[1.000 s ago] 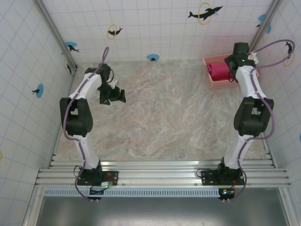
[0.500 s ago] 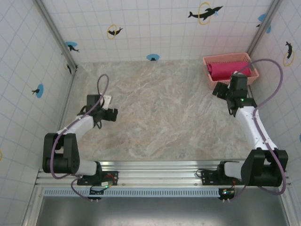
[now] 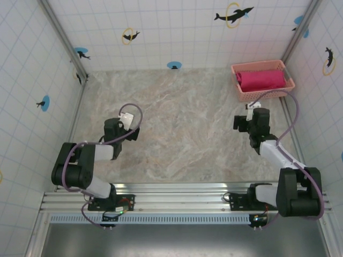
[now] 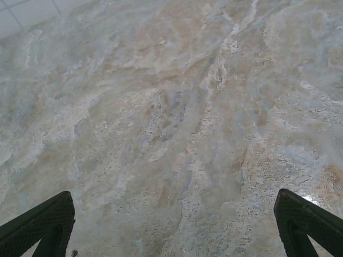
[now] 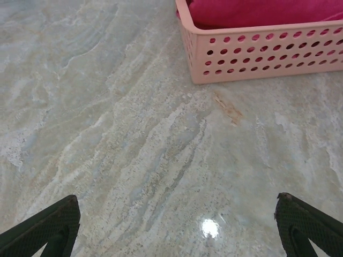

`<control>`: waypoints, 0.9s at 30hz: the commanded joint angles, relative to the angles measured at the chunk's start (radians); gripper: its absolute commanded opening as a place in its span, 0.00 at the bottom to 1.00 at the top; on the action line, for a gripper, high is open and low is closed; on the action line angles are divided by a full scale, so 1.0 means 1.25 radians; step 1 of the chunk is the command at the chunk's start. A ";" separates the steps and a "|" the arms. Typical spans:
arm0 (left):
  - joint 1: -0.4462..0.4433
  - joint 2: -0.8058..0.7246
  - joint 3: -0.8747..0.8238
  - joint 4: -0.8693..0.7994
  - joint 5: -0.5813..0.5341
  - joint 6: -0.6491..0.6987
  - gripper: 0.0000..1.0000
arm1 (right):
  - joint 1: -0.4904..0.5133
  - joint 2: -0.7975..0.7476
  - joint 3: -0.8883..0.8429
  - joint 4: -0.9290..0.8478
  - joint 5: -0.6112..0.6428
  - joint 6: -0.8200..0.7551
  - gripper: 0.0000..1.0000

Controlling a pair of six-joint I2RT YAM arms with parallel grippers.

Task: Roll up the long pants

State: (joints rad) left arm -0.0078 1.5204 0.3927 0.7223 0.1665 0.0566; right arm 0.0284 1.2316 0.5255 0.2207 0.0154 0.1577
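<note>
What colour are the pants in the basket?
The long pants are plain magenta-red, no pattern; best seen in the right wrist view, inside the basket.

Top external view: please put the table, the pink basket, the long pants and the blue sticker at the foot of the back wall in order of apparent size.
1. table, by far the largest.
2. pink basket.
3. long pants, counting only the part that shows inside the basket.
4. blue sticker, the smallest.

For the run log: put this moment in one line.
pants: in basket | left gripper: open, empty | right gripper: open, empty
</note>
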 commanded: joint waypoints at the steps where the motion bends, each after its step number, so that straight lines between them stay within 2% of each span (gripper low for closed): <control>1: 0.000 -0.010 0.006 0.077 0.009 0.030 0.97 | 0.022 0.052 -0.046 0.225 -0.004 -0.049 0.97; 3: -0.001 -0.005 0.008 0.080 0.009 0.030 0.97 | 0.042 0.099 -0.064 0.297 0.013 -0.105 0.96; 5: -0.001 -0.004 0.010 0.082 0.009 0.028 0.98 | 0.041 0.155 -0.080 0.394 0.031 -0.104 0.97; 8: -0.003 -0.006 0.010 0.077 -0.002 0.028 0.97 | 0.045 0.269 -0.133 0.621 0.035 -0.097 0.97; 10: -0.004 -0.006 0.011 0.076 -0.005 0.027 0.97 | 0.061 0.220 -0.110 0.484 0.068 -0.111 0.97; 12: -0.004 -0.006 0.012 0.074 -0.006 0.027 0.98 | 0.074 0.245 -0.127 0.566 0.071 -0.126 0.97; 14: -0.004 -0.006 0.014 0.072 -0.006 0.028 0.98 | 0.077 0.222 -0.104 0.482 0.079 -0.126 0.97; 27: -0.006 -0.004 0.011 0.079 -0.014 0.026 0.98 | 0.074 0.231 -0.097 0.482 0.091 -0.116 0.97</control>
State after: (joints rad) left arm -0.0078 1.5196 0.3935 0.7811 0.1539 0.0788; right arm 0.1192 1.5322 0.3828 0.7879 0.1123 0.0177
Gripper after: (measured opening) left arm 0.975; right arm 0.968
